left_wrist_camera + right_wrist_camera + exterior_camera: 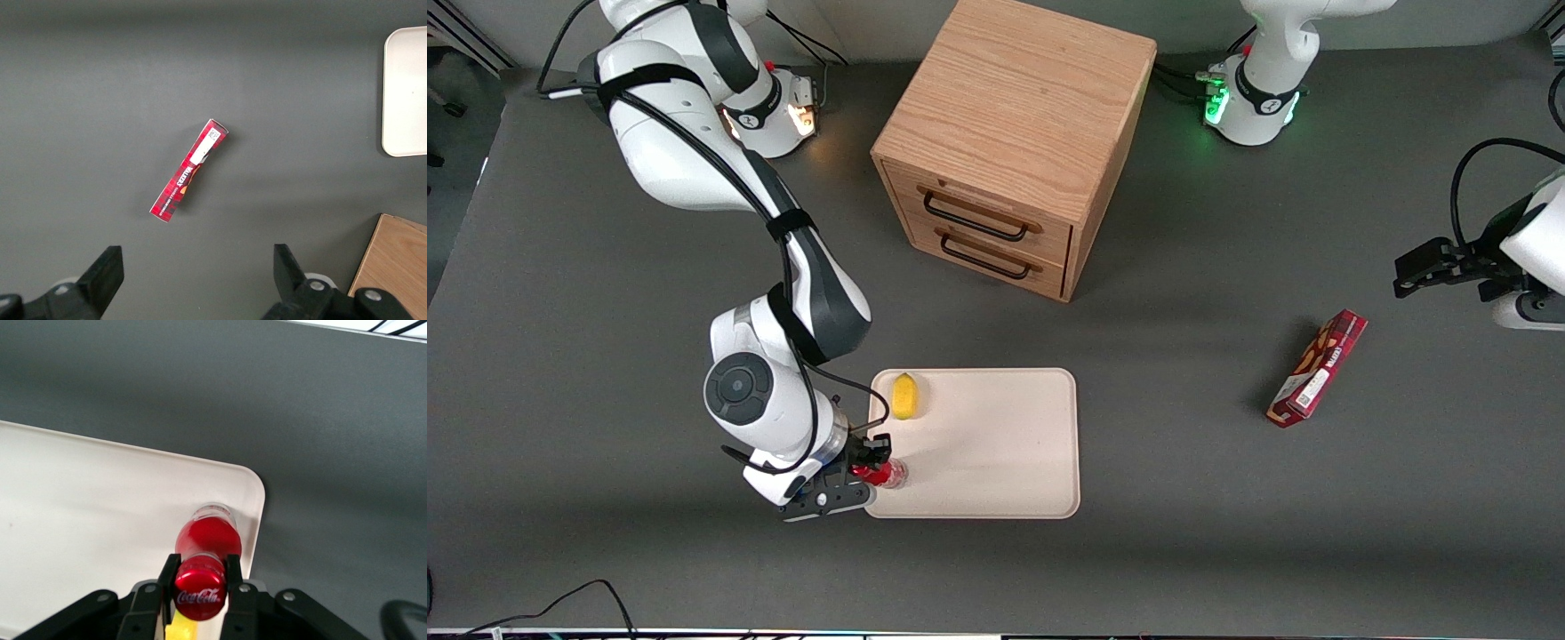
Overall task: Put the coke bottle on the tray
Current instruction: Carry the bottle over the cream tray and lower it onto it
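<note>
The hand [869,464], closed round the coke bottle [887,473], sits at the tray [996,444] corner nearest the working arm. Most of the tray lies bare; only a yellow object [905,396] occupies the corner toward the wooden drawer cabinet [1009,142]. The red snack box [1318,368] lies well apart.

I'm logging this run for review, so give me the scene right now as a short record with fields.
hand: right arm's hand, over the tray's corner nearest the front camera at the working arm's end, shut on the coke bottle
coke bottle: upright, base at the tray, held at the neck
tray: in front of the drawer cabinet
lemon: on the tray
snack box: toward the parked arm's end
</note>
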